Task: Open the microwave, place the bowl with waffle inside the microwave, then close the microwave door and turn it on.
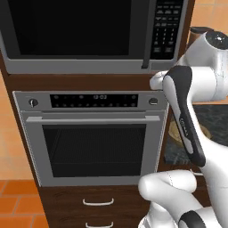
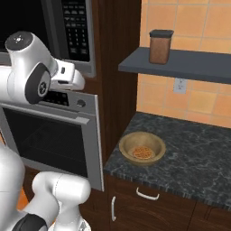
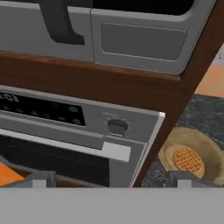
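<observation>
Nothing is done yet: the microwave (image 1: pixel 89 35) door (image 1: pixel 71 29) is shut, the bowl (image 2: pixel 142 147) with waffle (image 2: pixel 142 153) sits on the counter (image 2: pixel 198 158) right of it, and the gripper (image 3: pixel 111 179) is open and empty.

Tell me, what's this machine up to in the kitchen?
A white robot arm is getting ready to heat a waffle. Its claw is open and empty, hanging near the bottom of the microwave, whose door is shut. The waffle sits in a wooden bowl on the dark counter to the right, untouched.
</observation>
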